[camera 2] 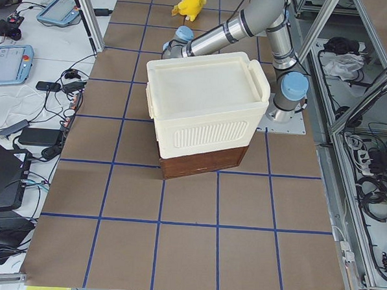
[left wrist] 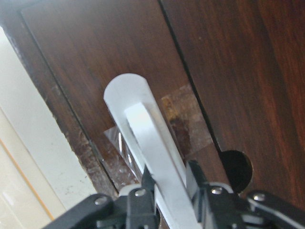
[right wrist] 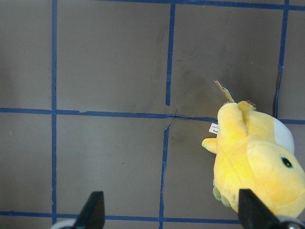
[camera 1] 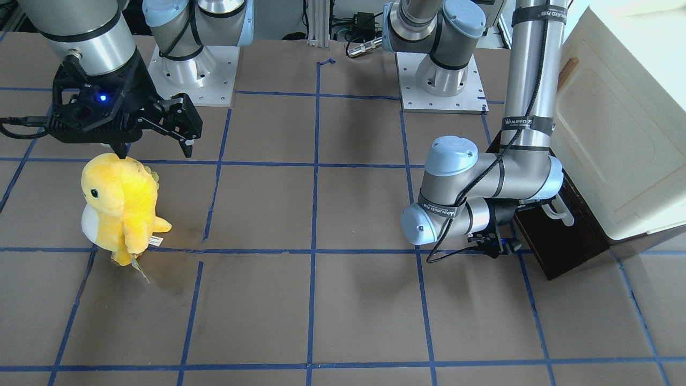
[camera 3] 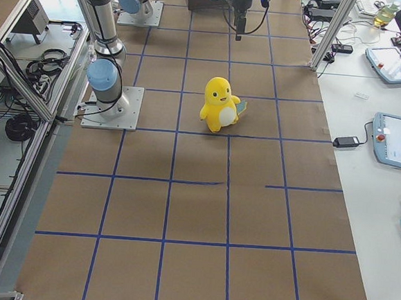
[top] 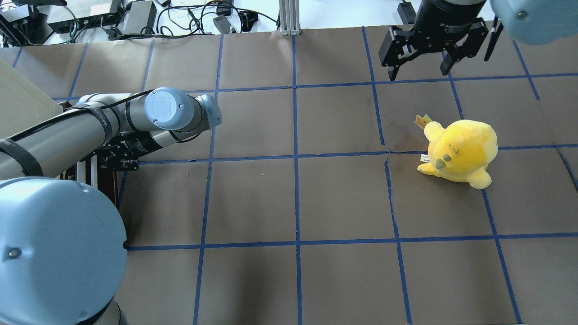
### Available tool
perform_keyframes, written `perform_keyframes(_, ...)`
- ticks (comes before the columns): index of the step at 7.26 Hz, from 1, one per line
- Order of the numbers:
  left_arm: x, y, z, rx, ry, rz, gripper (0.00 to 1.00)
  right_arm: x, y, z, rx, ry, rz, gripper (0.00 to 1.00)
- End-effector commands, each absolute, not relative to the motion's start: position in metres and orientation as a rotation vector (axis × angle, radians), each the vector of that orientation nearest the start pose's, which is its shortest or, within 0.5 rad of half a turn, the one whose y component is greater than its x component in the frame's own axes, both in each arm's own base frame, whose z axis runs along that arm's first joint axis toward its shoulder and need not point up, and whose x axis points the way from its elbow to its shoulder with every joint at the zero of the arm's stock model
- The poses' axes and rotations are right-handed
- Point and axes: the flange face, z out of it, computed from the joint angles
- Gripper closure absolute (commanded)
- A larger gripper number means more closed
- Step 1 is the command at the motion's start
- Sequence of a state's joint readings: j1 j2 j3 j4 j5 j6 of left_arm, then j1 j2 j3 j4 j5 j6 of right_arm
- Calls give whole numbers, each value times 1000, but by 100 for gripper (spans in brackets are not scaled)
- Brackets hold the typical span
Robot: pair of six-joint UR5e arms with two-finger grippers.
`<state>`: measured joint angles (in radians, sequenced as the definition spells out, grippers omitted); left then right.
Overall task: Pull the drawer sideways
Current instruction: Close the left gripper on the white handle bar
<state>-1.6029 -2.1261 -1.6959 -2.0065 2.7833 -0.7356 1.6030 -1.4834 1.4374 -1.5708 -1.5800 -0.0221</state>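
The dark brown wooden drawer (left wrist: 95,62) sits under a cream-white cabinet (camera 1: 616,134) at my left edge of the table; its front (camera 1: 557,246) shows in the front-facing view. Its white loop handle (left wrist: 143,129) runs between my left gripper's fingers. My left gripper (left wrist: 169,191) is shut on that handle, with the wrist level with the drawer front. In the front-facing view the handle (camera 1: 560,212) shows just past the left wrist. My right gripper (camera 1: 155,147) is open and empty, hanging above the table far from the drawer; it also shows in the overhead view (top: 419,72).
A yellow plush toy (camera 1: 120,206) stands upright on the table under and in front of the right gripper; it also shows in the right wrist view (right wrist: 257,162). The brown table mat has blue tape grid lines (top: 295,155). The cabinet (camera 2: 205,110) takes up the left end.
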Motion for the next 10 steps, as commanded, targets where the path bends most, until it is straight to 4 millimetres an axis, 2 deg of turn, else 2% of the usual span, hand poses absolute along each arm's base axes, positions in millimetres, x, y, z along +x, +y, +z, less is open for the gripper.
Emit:
perform_keyframes(1, -58, -543, 175, 95, 1755, 509, 100, 149, -529, 509, -84, 3149, -73, 0)
perform_keyframes(8, -63, -544, 172, 102, 1758, 513, 100, 149, -529, 509, -84, 3149, -73, 0)
perform_keyframes(10, -71, -547, 176, 90, 1771, 503, 100, 149, -529, 509, -84, 3149, -73, 0)
